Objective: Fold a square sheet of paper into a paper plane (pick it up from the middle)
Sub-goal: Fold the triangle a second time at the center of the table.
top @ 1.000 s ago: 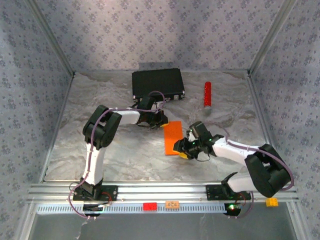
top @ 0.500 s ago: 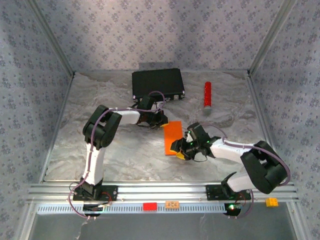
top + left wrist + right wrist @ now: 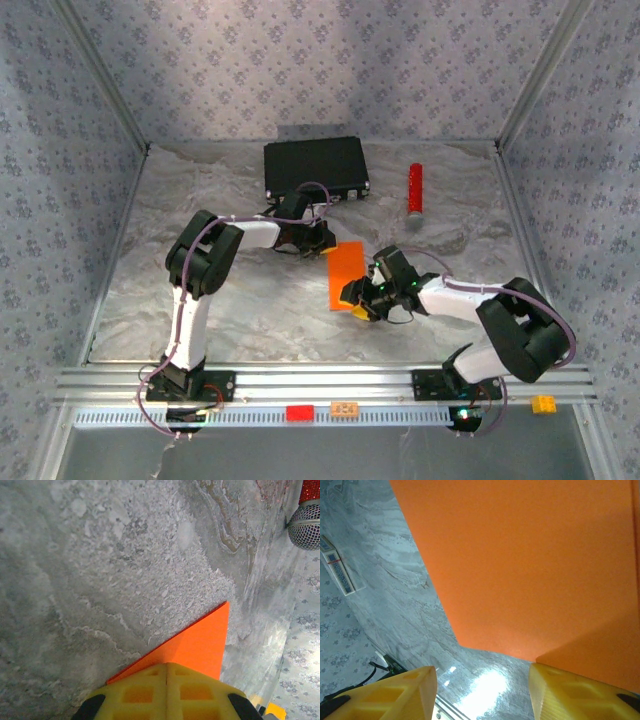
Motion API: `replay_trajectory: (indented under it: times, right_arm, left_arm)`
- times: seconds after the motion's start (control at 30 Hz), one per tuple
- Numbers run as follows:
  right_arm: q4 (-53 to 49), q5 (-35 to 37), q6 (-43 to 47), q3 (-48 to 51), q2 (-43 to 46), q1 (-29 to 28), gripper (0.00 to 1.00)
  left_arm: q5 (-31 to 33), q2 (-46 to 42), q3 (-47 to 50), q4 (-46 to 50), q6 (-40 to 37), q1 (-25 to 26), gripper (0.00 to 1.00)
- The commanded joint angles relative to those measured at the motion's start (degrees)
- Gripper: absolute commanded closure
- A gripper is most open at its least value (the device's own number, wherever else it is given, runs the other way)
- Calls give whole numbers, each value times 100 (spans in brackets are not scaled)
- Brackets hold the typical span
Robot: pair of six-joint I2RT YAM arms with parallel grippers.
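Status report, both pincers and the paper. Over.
Left pincer shut on orange paper, far corner. Right pincer open at its near edge. Nothing in the way.

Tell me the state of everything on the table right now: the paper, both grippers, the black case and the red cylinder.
square sheet of paper: a narrow rectangle, no point folded yet, held at its far corner.
left gripper: shut on the paper's corner.
right gripper: open, at the paper's near edge.
black case: closed, lying flat.
red cylinder: lying on its side.
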State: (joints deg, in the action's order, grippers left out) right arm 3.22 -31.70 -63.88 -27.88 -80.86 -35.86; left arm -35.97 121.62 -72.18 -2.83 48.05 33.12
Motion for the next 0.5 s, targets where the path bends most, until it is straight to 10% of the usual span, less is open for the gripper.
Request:
replay_trajectory:
  times: [0.0,0.47]
  right_arm:
    - [-123,-36,-61,74,139,-83,47]
    - [53,17,-57,79,-45,-107,48]
  left_arm:
    - [43,353,11,345,-42,168,95]
    - [33,353,-25,397,-49,177,95]
